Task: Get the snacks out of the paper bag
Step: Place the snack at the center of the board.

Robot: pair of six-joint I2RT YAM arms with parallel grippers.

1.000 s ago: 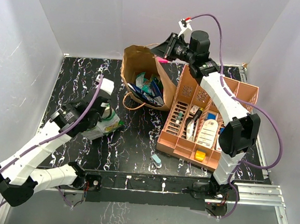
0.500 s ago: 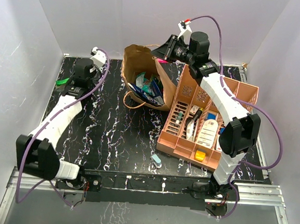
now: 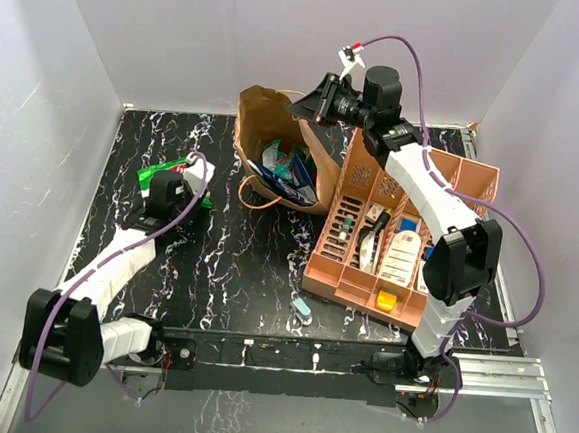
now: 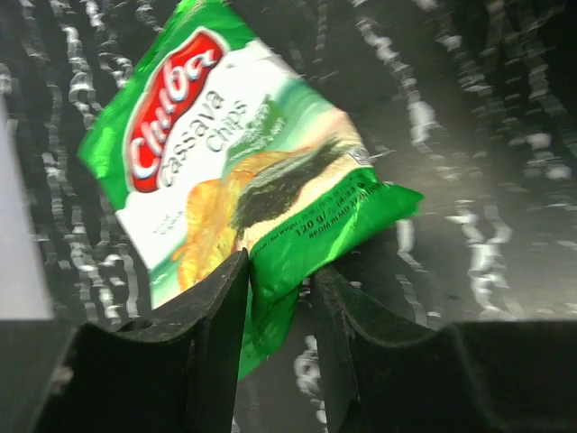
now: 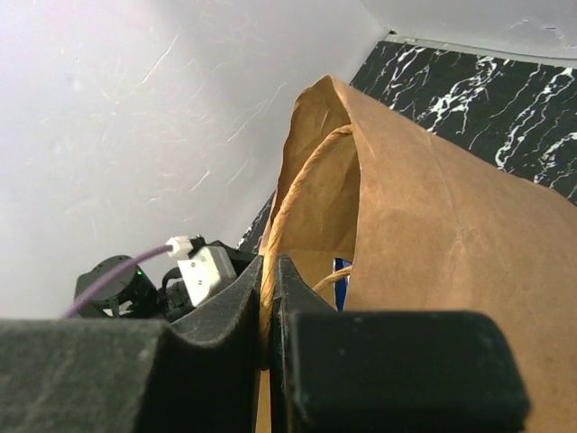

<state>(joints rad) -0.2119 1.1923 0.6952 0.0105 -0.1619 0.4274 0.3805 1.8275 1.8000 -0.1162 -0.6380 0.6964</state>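
The brown paper bag (image 3: 262, 124) stands at the back centre, with several foil snack packets (image 3: 288, 171) inside. My right gripper (image 3: 313, 103) is at its rim, shut on the twisted paper handle (image 5: 302, 180); the right wrist view shows the jaws (image 5: 269, 271) pinching it beside the bag wall (image 5: 433, 225). A green "Chuba Cassava Chips" packet (image 3: 163, 171) lies on the black table at the left. My left gripper (image 3: 177, 183) is at its near corner. In the left wrist view the packet (image 4: 234, 171) has a corner between my open jaws (image 4: 279, 280), with a gap on the right.
The orange slotted tray (image 3: 473, 176) with small items stands right of the bag, under my right arm. A pale-blue capsule (image 3: 302, 310) lies near the front edge. The bag's second handle (image 3: 256, 196) hangs forward. White walls enclose the table.
My left arm carried the green packet from the near left toward the far left side, then drew back a little. My right gripper has stayed on the bag handle.
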